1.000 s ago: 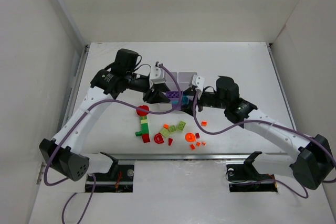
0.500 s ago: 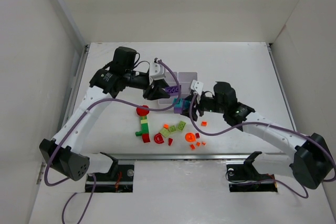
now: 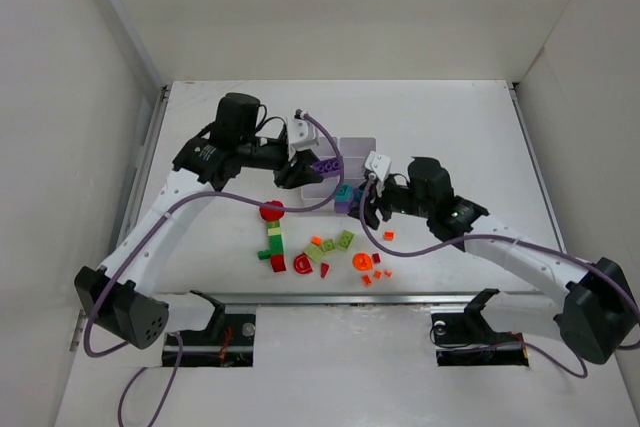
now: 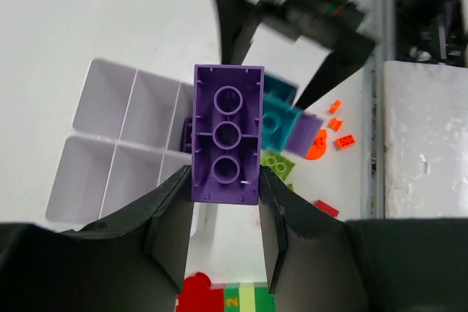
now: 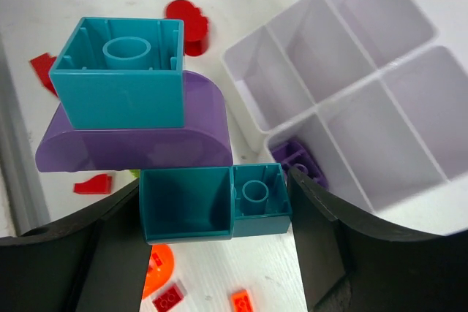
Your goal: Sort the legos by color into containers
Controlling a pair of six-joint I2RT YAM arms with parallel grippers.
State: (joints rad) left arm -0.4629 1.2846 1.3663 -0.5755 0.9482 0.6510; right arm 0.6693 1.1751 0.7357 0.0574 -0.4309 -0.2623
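My left gripper [image 3: 312, 169] is shut on a purple brick [image 4: 227, 133], holding it above the near end of the white six-compartment organiser [image 4: 102, 151]. My right gripper [image 3: 358, 202] is shut on a teal piece [image 5: 212, 202] joined to a purple arched piece [image 5: 131, 147] and a teal brick [image 5: 121, 71], just beside the organiser [image 5: 365, 85]. A purple piece [image 5: 300, 160] lies in the organiser's near compartment. Loose legos lie in front: a red round piece [image 3: 271, 211], a green and red stack [image 3: 273, 242], lime pieces [image 3: 335, 244] and an orange disc [image 3: 363, 262].
The organiser [image 3: 358, 149] stands mid-table between both grippers. Small red and orange bricks [image 3: 378, 269] lie near the table's front edge. White walls enclose the table on three sides.
The purple brick has come apart from the teal and purple stack. My left gripper held it over the organiser. My right gripper stayed low with the stack.
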